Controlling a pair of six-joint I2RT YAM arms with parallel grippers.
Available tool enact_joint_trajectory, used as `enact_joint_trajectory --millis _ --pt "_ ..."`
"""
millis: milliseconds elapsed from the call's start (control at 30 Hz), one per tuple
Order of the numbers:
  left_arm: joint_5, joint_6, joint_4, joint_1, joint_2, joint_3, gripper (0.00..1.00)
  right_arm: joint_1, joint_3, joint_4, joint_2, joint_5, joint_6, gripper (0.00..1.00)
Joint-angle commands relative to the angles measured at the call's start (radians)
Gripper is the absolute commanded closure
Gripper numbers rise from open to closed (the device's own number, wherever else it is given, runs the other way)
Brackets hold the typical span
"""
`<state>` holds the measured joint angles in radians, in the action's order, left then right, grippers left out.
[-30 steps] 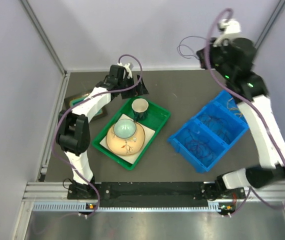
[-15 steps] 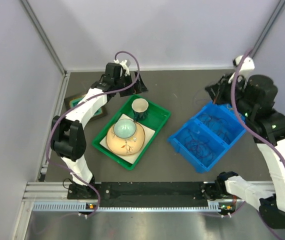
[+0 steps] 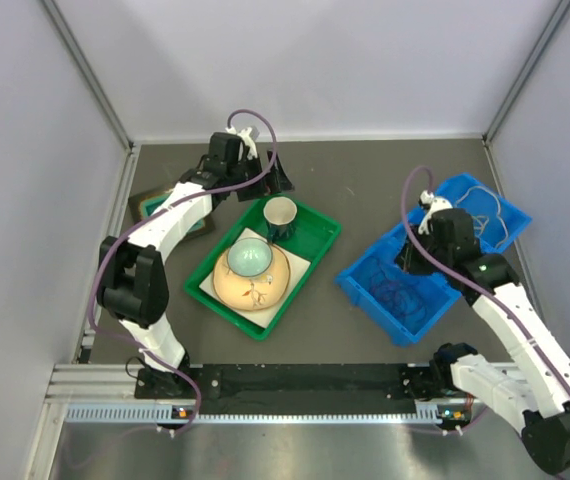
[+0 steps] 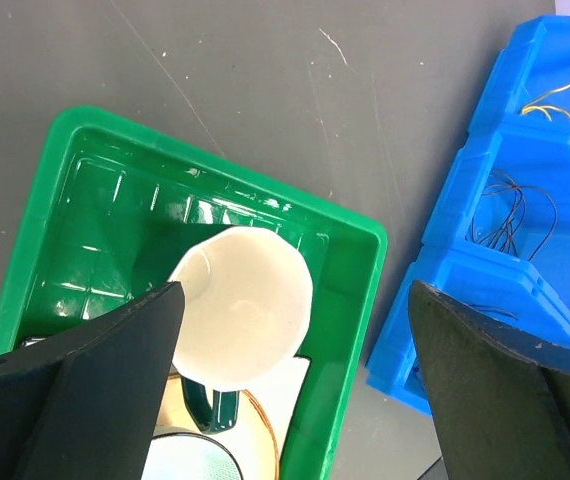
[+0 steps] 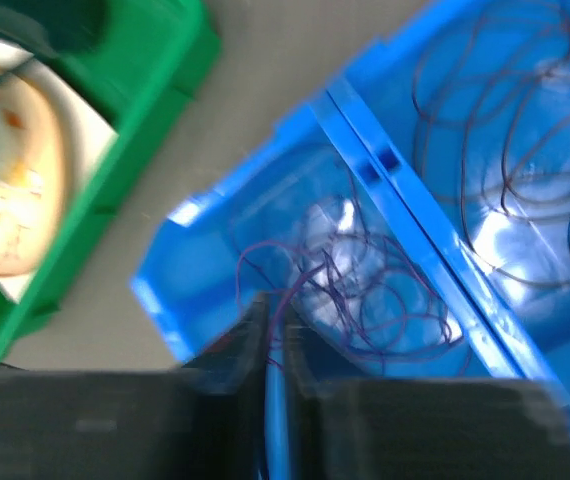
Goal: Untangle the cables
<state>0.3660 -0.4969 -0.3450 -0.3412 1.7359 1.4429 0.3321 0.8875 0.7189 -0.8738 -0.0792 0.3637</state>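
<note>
The cables lie sorted in a blue bin (image 3: 365, 272) with three compartments. A purple coil (image 5: 375, 285) fills the near one, dark loops (image 5: 505, 130) the middle one, and a yellowish wire (image 4: 565, 95) the far one. My right gripper (image 5: 280, 305) hangs low over the near compartment, shut, with a purple strand running from between its tips into the coil. In the top view it (image 3: 412, 262) sits at the bin's middle. My left gripper (image 4: 293, 300) stands wide open and empty above a mug (image 4: 245, 305).
A green tray (image 3: 310, 270) at centre left holds the mug (image 3: 280, 212), a pale green bowl (image 3: 249, 258) and a tan dish (image 3: 255, 290). A dark flat item (image 3: 150, 203) lies by the left wall. Walls close in at the back and sides.
My right arm has swung down from high at the back right to the blue bin, bringing the thin cable with it. The left arm has barely shifted.
</note>
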Motion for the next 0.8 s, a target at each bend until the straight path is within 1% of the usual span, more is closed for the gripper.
enact_joint_trajectory --millis 0,67,133,200,267,300,367,400,433,467,500,533,567,600,633,700,767 --pt "-0.001 -0.003 0.023 -0.001 -0.07 -0.012 0.01 0.01 -0.083 -0.087 -0.002 0.039 0.02 0.69" --pt "-0.002 0.0 0.02 -0.001 -0.073 -0.013 0.01 0.01 -0.09 -0.087 -0.01 0.045 0.017 0.39" --pt "-0.007 0.006 0.02 -0.002 -0.076 -0.012 0.01 0.01 -0.082 -0.087 -0.005 0.048 0.017 0.33" --pt "-0.015 0.014 0.015 -0.001 -0.084 -0.009 0.01 0.01 -0.046 -0.078 0.01 0.058 0.018 0.19" --pt "-0.03 0.032 0.0 -0.001 -0.082 0.008 0.01 0.01 -0.007 -0.043 0.024 0.076 0.006 0.15" --pt "-0.033 0.041 -0.034 -0.001 -0.079 0.022 0.01 0.01 0.043 -0.027 0.028 0.111 0.001 0.14" --pt "-0.044 0.063 -0.069 -0.001 -0.072 0.063 0.01 0.01 0.097 0.025 0.03 0.188 -0.028 0.09" --pt "-0.067 0.069 -0.093 0.001 -0.073 0.073 0.01 0.01 0.152 0.046 0.029 0.226 -0.04 0.08" --pt "-0.079 0.075 -0.097 -0.001 -0.078 0.077 0.01 0.01 0.178 0.066 0.029 0.308 -0.063 0.07" --pt "-0.099 0.08 -0.097 -0.001 -0.094 0.073 0.01 0.01 0.203 0.083 0.026 0.35 -0.077 0.01" --pt "-0.155 0.08 -0.095 0.001 -0.104 0.067 0.01 0.01 0.249 0.12 0.016 0.396 -0.098 0.01" --pt "-0.188 0.084 -0.097 -0.001 -0.116 0.05 0.01 0.01 0.267 0.138 0.006 0.498 -0.103 0.01" --pt "-0.217 0.09 -0.094 -0.001 -0.139 0.039 0.01 0.01 0.31 0.163 -0.004 0.55 -0.108 0.01" --pt "-0.283 0.098 -0.095 -0.001 -0.15 0.028 0.01 0.01 0.33 0.204 -0.016 0.594 -0.109 0.01" --pt "-0.318 0.109 -0.089 0.002 -0.163 -0.001 0.01 0.01 0.349 0.226 -0.043 0.672 -0.109 0.01" --pt "-0.395 0.129 -0.078 0.001 -0.206 -0.032 0.01 0.01 0.395 0.257 -0.071 0.719 -0.109 0.01" --pt "-0.546 0.13 -0.074 0.001 -0.248 -0.07 0.01 0.01 0.422 0.284 -0.097 0.728 -0.106 0.01"
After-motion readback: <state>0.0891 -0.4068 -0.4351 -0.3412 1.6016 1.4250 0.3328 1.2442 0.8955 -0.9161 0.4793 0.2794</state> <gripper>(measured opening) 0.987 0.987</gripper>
